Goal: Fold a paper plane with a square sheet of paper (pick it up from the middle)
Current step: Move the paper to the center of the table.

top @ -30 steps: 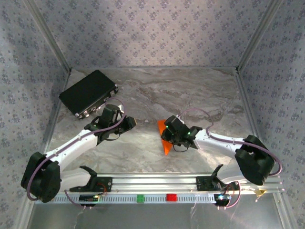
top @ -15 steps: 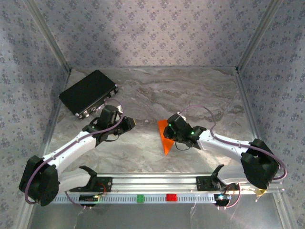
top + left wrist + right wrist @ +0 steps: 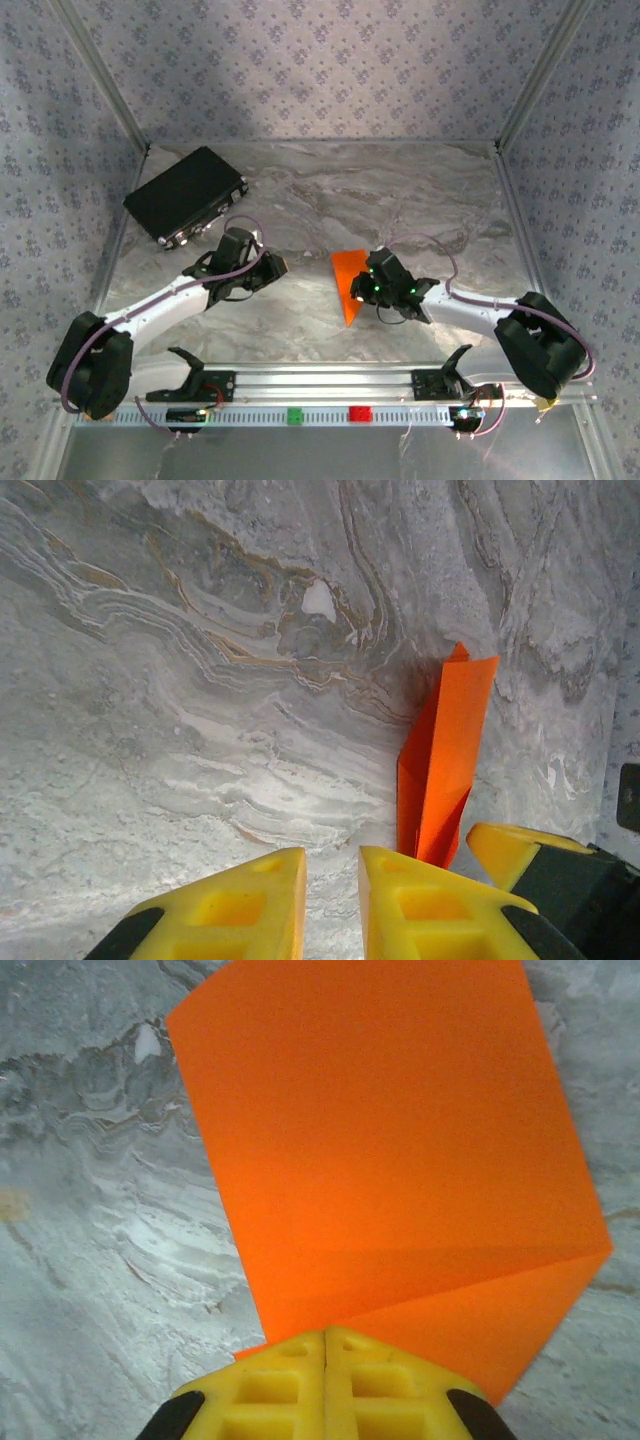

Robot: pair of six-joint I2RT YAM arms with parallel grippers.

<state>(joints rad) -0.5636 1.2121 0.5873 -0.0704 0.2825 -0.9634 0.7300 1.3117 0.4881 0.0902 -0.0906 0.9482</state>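
The orange paper (image 3: 347, 272) lies mid-table, folded into a wedge with its point toward the near edge. In the right wrist view the paper (image 3: 390, 1130) shows a crease running across in front of the fingers. My right gripper (image 3: 366, 291) is shut, its tips (image 3: 325, 1338) set down on the paper's near right edge with no gap between them. My left gripper (image 3: 275, 265) sits to the left of the paper, apart from it. Its jaws (image 3: 332, 865) stand slightly open with bare table between them, and the paper (image 3: 445, 750) lies ahead to its right.
A black rectangular case (image 3: 185, 195) lies at the back left by the wall. A metal rail (image 3: 320, 378) runs along the near edge, with a small green block (image 3: 295, 415) and red block (image 3: 358, 413) in front of it. Patterned walls close in three sides.
My right gripper has slid toward the right and near edge, uncovering more of the orange paper. The left gripper has shifted slightly toward the near edge and lower.
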